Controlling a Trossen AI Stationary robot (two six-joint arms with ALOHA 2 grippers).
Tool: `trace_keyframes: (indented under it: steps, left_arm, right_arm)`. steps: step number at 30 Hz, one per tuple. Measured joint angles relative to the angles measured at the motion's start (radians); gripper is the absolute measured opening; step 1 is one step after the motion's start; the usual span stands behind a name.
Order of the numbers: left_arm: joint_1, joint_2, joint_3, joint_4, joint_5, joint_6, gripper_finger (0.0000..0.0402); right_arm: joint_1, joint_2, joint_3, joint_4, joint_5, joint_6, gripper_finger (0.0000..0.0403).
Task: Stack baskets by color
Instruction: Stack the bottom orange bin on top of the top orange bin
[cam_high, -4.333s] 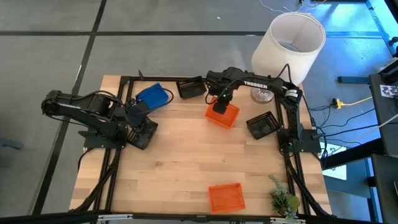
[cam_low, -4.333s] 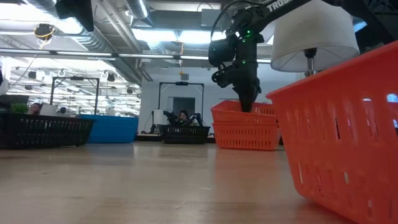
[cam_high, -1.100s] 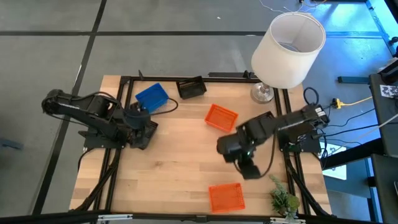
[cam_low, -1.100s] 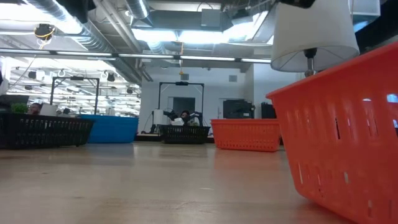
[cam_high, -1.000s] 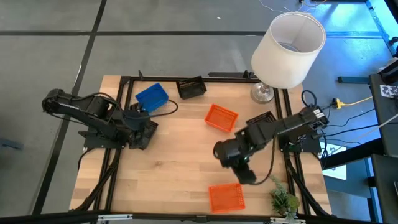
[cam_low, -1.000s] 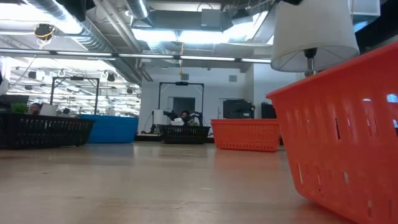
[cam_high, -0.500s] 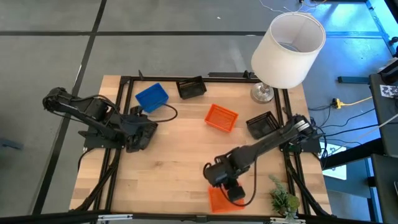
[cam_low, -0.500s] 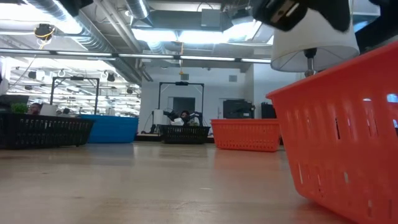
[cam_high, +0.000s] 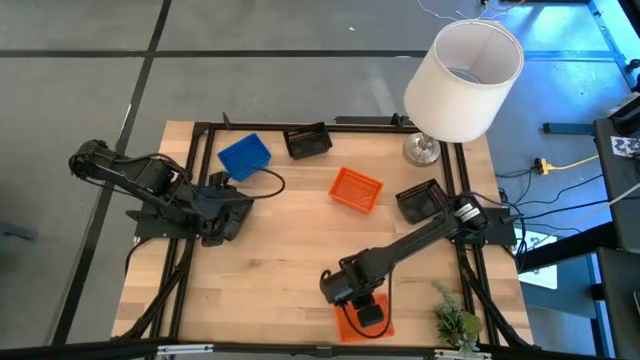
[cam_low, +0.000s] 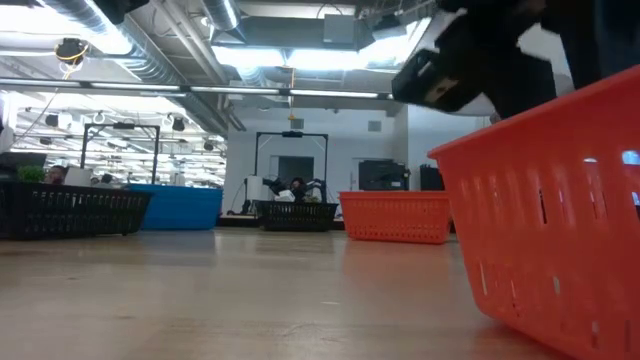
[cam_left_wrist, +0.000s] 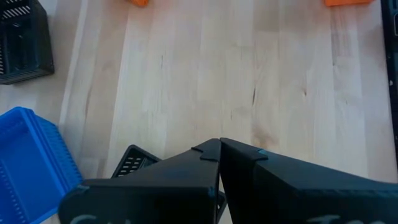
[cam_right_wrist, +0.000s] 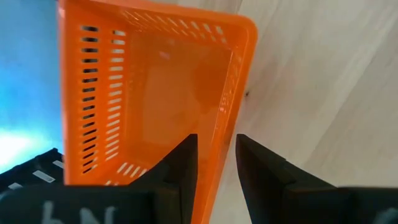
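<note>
Near the table's front edge lies an orange basket (cam_high: 346, 328) (cam_right_wrist: 149, 93). My right gripper (cam_high: 368, 315) (cam_right_wrist: 214, 139) hangs over it, pointing down and open. One finger (cam_right_wrist: 181, 163) stands inside the basket and the other (cam_right_wrist: 256, 169) outside, with a side wall (cam_right_wrist: 229, 127) between them. Two nested orange baskets rest mid-table. A blue basket (cam_high: 244, 154) and a black one (cam_high: 308, 141) sit at the far edge, and another black one (cam_high: 422, 200) at the right. At the left, my left gripper (cam_high: 235, 200) (cam_left_wrist: 219, 147) is shut and empty.
A white lampshade (cam_high: 463, 78) on its lamp stands at the far right corner. A small green plant (cam_high: 455, 322) sits at the near right corner, close to the near orange basket. A black basket part (cam_left_wrist: 132, 163) lies below my left gripper. Bare wood fills the middle.
My right gripper has travelled from mid-table toward the near edge and come down onto the near orange basket. Its fingers now stand on either side of one wall. The orange basket I held over the mid-table one has gone down into it; the other baskets have stayed where they were.
</note>
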Motion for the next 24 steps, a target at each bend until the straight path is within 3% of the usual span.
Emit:
trace_keyframes:
  steps: [13, 16, 21, 24]
  left_arm:
    - [0.000, 0.000, 0.000, 0.013, 0.000, -0.001, 0.0000]
    - [0.000, 0.000, 0.000, 0.013, 0.000, -0.001, 0.0000]
    - [0.000, 0.000, 0.000, 0.013, 0.000, -0.001, 0.0000]
    - [0.000, 0.000, 0.000, 0.013, 0.000, -0.001, 0.0000]
  right_arm:
    - [0.000, 0.077, 0.000, 0.043, 0.001, 0.003, 0.0105]
    - [0.000, 0.077, 0.000, 0.058, 0.001, 0.002, 0.0084]
    - [-0.002, 0.077, 0.000, 0.056, 0.001, 0.004, 0.0012]
    - [-0.008, 0.077, 0.000, 0.054, 0.021, 0.024, 0.0008]
